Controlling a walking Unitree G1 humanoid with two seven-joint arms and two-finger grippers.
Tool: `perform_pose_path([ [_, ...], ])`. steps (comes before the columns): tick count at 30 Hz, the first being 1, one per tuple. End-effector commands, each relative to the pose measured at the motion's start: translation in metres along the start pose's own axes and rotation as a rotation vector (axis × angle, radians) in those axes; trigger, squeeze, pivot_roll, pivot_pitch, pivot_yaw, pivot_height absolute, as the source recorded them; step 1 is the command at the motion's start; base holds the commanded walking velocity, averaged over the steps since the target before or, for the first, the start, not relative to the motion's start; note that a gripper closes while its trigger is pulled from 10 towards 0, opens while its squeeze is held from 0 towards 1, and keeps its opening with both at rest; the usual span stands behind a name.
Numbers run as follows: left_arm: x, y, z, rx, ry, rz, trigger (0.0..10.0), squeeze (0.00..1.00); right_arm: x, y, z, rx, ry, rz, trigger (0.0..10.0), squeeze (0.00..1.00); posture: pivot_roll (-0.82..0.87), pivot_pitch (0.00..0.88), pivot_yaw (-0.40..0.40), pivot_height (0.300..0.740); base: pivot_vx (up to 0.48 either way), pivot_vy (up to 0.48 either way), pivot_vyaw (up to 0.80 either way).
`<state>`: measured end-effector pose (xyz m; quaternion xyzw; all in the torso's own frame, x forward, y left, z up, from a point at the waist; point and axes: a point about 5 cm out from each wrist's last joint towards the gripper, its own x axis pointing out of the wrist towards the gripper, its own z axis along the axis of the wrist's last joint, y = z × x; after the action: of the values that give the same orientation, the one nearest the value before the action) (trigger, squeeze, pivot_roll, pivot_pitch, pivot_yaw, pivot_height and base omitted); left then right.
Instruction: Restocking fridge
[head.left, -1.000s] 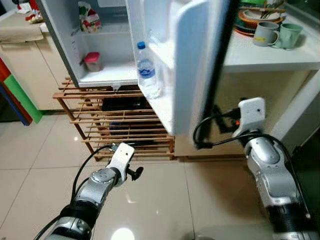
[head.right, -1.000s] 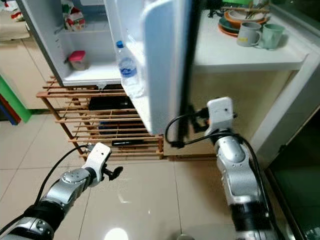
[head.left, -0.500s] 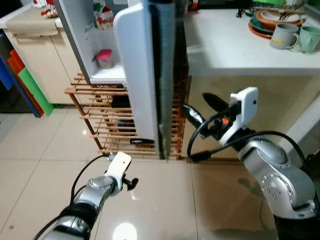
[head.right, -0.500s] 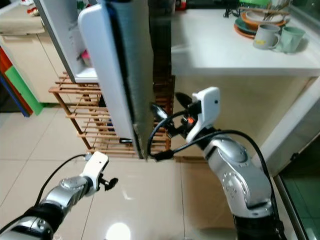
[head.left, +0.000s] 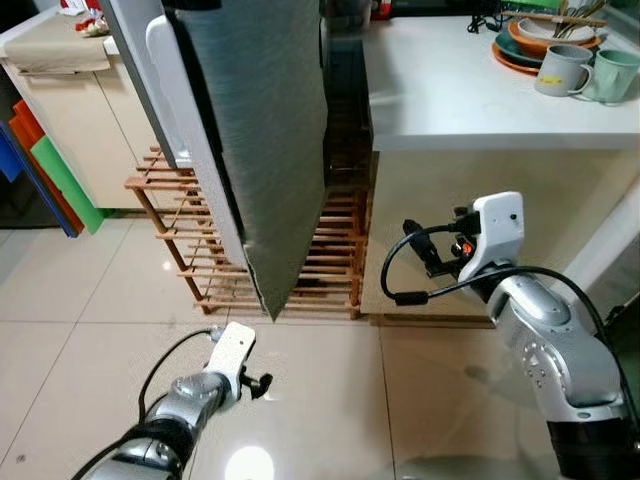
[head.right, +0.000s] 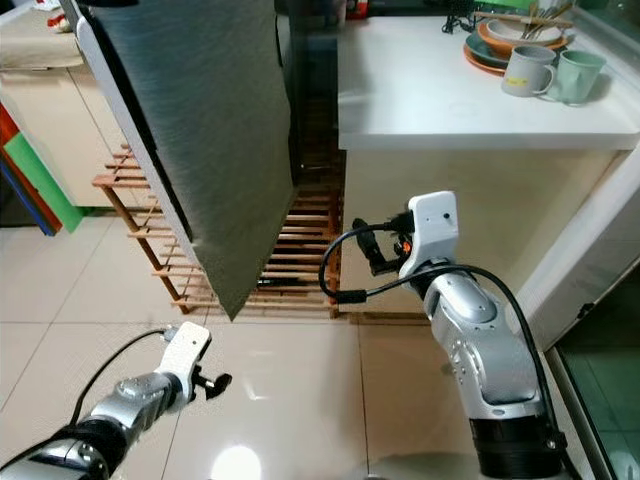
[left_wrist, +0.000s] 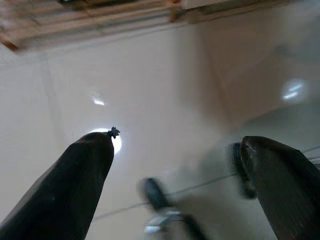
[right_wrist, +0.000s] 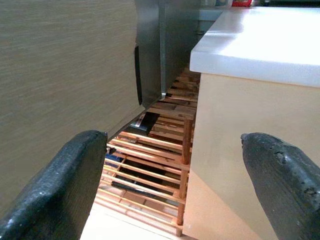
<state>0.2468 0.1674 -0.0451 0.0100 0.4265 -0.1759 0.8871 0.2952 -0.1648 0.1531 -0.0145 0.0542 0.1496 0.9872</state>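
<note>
Two grippers are in view and neither holds anything. Right gripper is raised beside the front wall of the white surface, just off the outer face of the grey fridge door; the right wrist view shows its fingers spread wide apart with only the door face, the fridge body, the wooden rack and the white surface with its front wall between them. Left gripper hangs low over the tiled floor, fingers released and empty. Fridge door stands swung most of the way toward the fridge body, its outer face turned to the camera and a narrow gap remaining at the hinge-side cabinet; the interior shelves are hidden behind it, so stocked contents cannot be verified from here. On the far right corner of the surface sit two mugs and stacked plates, untouched. Judgement: loading appears finished and the task is at its closing step; what remains is bringing the door fully shut, probably by a push from the right arm, and confirming that it seats against the cabinet
</note>
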Motion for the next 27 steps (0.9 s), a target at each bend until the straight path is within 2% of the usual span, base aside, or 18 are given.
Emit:
perform_pose_path([
  [1,0.000,-0.001,0.004,-0.077,-0.016,-0.047,10.0,0.00,0.002,0.002,0.002,-0.004,-0.009,0.007,10.0,0.00,-0.13,0.000,0.064,0.740,0.000,0.000,0.00],
  [2,0.000,-0.001,0.004,-0.077,-0.016,-0.047,10.0,0.00,0.002,0.002,0.002,-0.004,-0.009,0.007,10.0,0.00,-0.13,0.000,0.064,0.740,0.000,0.000,0.00],
  [4,0.001,-0.006,0.010,-0.111,-0.039,-0.114,10.0,0.00,0.003,0.002,-0.001,-0.006,-0.002,0.002,10.0,0.00,-0.13,0.000,0.062,0.740,0.000,0.000,0.00],
  [6,0.004,-0.012,0.026,-0.111,-0.104,-0.152,10.0,0.00,0.004,0.001,-0.003,-0.015,0.002,-0.002,10.0,0.00,-0.13,0.000,0.062,0.740,0.000,0.000,0.00],
  [7,0.004,-0.012,0.026,-0.111,-0.104,-0.152,10.0,0.00,0.004,0.001,-0.003,-0.015,0.002,-0.002,10.0,0.00,-0.13,0.000,0.062,0.740,0.000,0.000,0.00],
  [8,0.006,-0.023,0.051,-0.113,-0.168,-0.228,10.0,0.00,0.005,0.001,-0.005,-0.023,0.009,-0.007,10.0,0.00,-0.14,0.000,0.064,0.740,0.000,0.000,0.00],
  [9,0.006,-0.023,0.051,-0.113,-0.168,-0.228,10.0,0.00,0.005,0.001,-0.005,-0.023,0.009,-0.007,10.0,0.00,-0.14,0.000,0.064,0.740,0.000,0.000,0.00],
  [12,0.005,-0.043,0.095,-0.071,-0.241,-0.363,10.0,0.00,0.006,0.002,-0.009,-0.028,0.022,-0.010,10.0,0.00,-0.14,0.000,0.064,0.740,0.000,0.000,0.00],
  [14,0.002,-0.050,0.115,-0.066,-0.269,-0.413,10.0,0.00,0.007,0.003,-0.012,-0.033,0.035,-0.009,10.0,0.00,-0.14,0.000,0.064,0.740,0.000,0.000,0.00],
  [15,0.002,-0.050,0.115,-0.066,-0.269,-0.413,10.0,0.00,0.007,0.003,-0.012,-0.033,0.035,-0.009,10.0,0.00,-0.14,0.000,0.064,0.740,0.000,0.000,0.00],
  [16,-0.001,-0.057,0.132,-0.055,-0.296,-0.449,10.0,0.00,0.007,0.004,-0.014,-0.040,0.044,-0.005,10.0,0.00,-0.14,0.000,0.065,0.740,0.000,0.000,0.00],
  [17,-0.001,-0.057,0.132,-0.055,-0.296,-0.449,10.0,0.00,0.007,0.004,-0.014,-0.040,0.044,-0.005,10.0,0.00,-0.14,0.000,0.065,0.740,0.000,0.000,0.00],
  [21,-0.005,-0.068,0.153,-0.014,-0.344,-0.484,10.0,0.00,0.006,0.004,-0.015,-0.042,0.044,-0.007,10.0,0.00,-0.15,0.000,0.069,0.740,0.000,0.000,0.00],
  [23,-0.007,-0.068,0.161,-0.005,-0.385,-0.453,10.0,0.00,0.006,0.004,-0.014,-0.042,0.042,-0.009,10.0,0.00,-0.15,0.000,0.071,0.740,0.000,0.000,0.00],
  [24,-0.010,-0.054,0.170,-0.032,-0.449,-0.306,10.0,0.00,0.005,0.004,-0.014,-0.043,0.041,-0.009,10.0,0.00,-0.15,0.000,0.072,0.740,0.000,0.000,0.00],
  [25,-0.010,-0.054,0.170,-0.032,-0.449,-0.306,10.0,0.00,0.005,0.004,-0.014,-0.043,0.041,-0.009,10.0,0.00,-0.15,0.000,0.072,0.740,0.000,0.000,0.00],
  [27,-0.013,-0.031,0.174,-0.062,-0.486,-0.094,10.0,0.00,0.005,0.004,-0.015,-0.042,0.041,-0.008,10.0,0.00,-0.15,0.000,0.072,0.740,0.000,0.000,0.00],
])
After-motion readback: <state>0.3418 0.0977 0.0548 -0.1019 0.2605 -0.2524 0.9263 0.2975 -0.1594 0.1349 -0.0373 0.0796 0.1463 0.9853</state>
